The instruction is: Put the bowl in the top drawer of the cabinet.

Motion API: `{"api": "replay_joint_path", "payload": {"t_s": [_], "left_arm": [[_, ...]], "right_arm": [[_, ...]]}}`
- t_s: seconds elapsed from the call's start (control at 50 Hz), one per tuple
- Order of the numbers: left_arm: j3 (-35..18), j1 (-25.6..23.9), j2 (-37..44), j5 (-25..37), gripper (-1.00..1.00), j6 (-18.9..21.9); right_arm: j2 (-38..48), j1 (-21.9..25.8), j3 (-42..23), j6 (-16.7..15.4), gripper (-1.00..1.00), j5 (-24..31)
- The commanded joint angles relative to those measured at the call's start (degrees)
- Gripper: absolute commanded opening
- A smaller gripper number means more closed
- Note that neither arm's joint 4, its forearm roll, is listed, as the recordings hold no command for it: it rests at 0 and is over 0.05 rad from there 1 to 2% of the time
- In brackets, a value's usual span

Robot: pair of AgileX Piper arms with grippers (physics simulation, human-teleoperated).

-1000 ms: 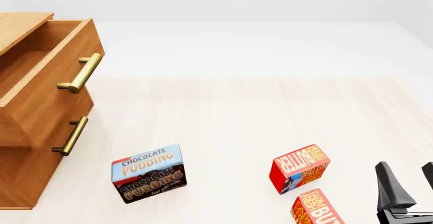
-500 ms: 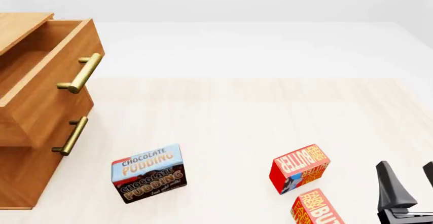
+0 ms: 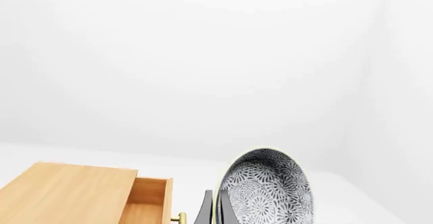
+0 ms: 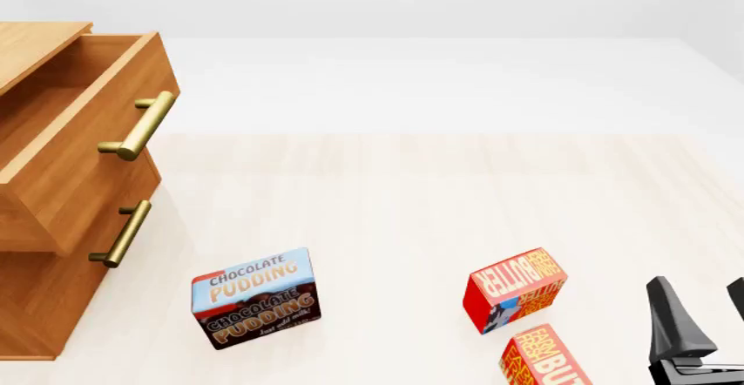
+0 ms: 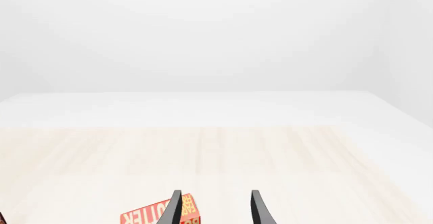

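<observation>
The bowl [image 3: 267,191], white with a grey floral pattern inside, stands on edge in the left wrist view. My left gripper [image 3: 216,212] is shut on its pale rim, one dark finger on each side. Beyond it in that view lie the cabinet [image 3: 68,193] and its pulled-out top drawer [image 3: 145,203]. In the front view the cabinet [image 4: 35,307] stands at the far left with the top drawer [image 4: 82,132] open; neither the bowl nor the left gripper shows there. My right gripper [image 4: 706,311] stands open and empty at the near right, seen also as the right gripper [image 5: 216,209] in its wrist view.
A chocolate pudding box [image 4: 253,296] stands in front of the cabinet. Two red butter boxes [image 4: 515,287] [image 4: 541,359] lie next to the right gripper, one showing as a red box [image 5: 159,215] in the right wrist view. The lower drawer's brass handle [image 4: 122,233] juts out under the top one.
</observation>
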Motion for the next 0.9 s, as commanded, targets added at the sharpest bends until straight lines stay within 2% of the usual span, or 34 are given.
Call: {"api": "replay_joint_path", "payload": {"t_s": [0.02,0.1,0.14,0.26,0.46,0.58,0.62,0.64,0.68,0.78,0.9], "left_arm": [[-1.0,3.3,2.3,0.9,-1.00,-1.0],[-2.0,5.3,4.4,1.3,-1.00,-3.5],[-2.0,5.9,4.6,1.3,-1.00,-2.8],[-2.5,7.5,6.1,2.0,-1.00,-4.8],[-3.8,9.9,8.1,2.0,-1.00,-5.6],[-6.1,12.2,10.0,2.9,-1.00,-7.4],[-6.9,12.6,10.6,3.1,-1.00,-7.2],[-7.4,12.8,10.4,2.3,-1.00,-5.6],[-7.5,13.2,11.2,2.2,-1.00,-6.5],[-9.4,15.7,13.7,1.6,-1.00,-5.3],[-10.3,18.9,16.4,2.7,-1.00,-7.3]], "right_arm": [[0.0,0.1,0.0,0.1,1.00,0.1],[0.0,0.2,0.0,0.0,1.00,0.0],[0.0,0.2,0.0,0.0,1.00,-0.1],[0.0,0.3,0.0,0.0,1.00,-0.1],[0.0,0.3,0.0,-0.1,1.00,-0.1],[0.0,0.3,0.0,-0.1,1.00,-0.1],[0.0,0.3,0.0,-0.1,1.00,-0.1],[0.0,0.3,0.0,-0.1,1.00,-0.2],[0.0,0.3,0.0,-0.1,1.00,-0.1],[0.0,0.4,0.0,0.0,1.00,-0.2],[0.0,0.4,0.0,0.0,1.00,-0.2]]}}
